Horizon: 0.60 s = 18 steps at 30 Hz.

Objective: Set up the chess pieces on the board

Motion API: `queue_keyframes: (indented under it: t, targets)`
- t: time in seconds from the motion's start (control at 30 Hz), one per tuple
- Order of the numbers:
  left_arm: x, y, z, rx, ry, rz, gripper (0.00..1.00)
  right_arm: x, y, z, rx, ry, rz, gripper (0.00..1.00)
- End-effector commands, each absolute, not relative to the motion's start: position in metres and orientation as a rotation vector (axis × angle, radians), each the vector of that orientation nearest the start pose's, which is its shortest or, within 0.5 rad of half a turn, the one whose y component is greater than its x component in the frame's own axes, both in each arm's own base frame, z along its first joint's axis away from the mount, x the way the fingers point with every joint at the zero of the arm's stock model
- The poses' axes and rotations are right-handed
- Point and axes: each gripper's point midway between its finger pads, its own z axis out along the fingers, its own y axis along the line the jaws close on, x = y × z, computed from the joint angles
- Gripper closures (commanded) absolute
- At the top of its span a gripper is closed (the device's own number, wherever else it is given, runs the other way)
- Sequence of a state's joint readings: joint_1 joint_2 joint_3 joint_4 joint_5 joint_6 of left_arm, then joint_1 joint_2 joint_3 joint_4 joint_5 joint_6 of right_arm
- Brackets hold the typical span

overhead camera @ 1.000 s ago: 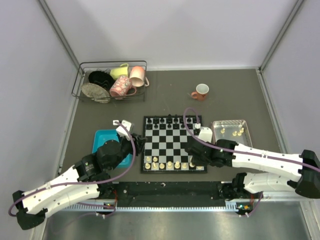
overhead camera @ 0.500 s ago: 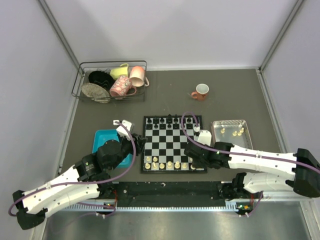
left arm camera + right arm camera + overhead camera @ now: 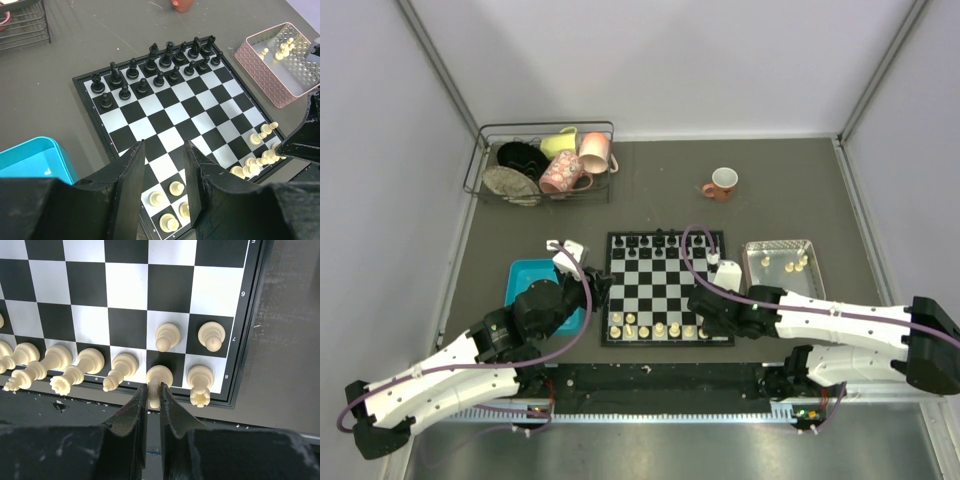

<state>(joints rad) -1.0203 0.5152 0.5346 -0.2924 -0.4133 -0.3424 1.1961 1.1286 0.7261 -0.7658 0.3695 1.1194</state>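
The board (image 3: 666, 283) lies flat in the middle, black pieces (image 3: 665, 243) filling its two far rows. Cream chess pieces (image 3: 650, 328) line the near rows. My right gripper (image 3: 153, 392) is shut on one cream chess piece (image 3: 159, 376), which stands on a black square of the nearest row, second from the right corner. A rook (image 3: 200, 382) stands just right of it, with two pawns (image 3: 167, 335) one row ahead. My left gripper (image 3: 162, 185) hangs open at the middle of the board's left edge, nothing between its fingers; several cream pieces (image 3: 176, 188) stand below it.
A pink tray (image 3: 750, 262) right of the board holds several cream pieces (image 3: 796, 263). A blue tray (image 3: 525, 275) sits left of the board, partly under my left arm. At the back stand a wire rack (image 3: 542, 165) of cups and a red mug (image 3: 722, 183).
My right arm has lowered a little at the board's near edge, still shut on the cream piece. The left arm has stayed put.
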Motion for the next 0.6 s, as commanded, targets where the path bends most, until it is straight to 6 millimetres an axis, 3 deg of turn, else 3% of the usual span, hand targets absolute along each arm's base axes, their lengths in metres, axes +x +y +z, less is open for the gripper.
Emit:
queue_keyframes:
  t: [0.0,0.57]
  targets:
    - [0.1868,-0.1879,0.2236,0.296,1.779,-0.602,0.58,0.1154,0.2157,0.0725,-0.014,2.611,0.298,1.00]
    - [0.1867,-0.1868,0.2233,0.292,1.779,-0.600,0.58,0.1203,0.2128,0.0716,-0.002,2.587,0.273,1.00]
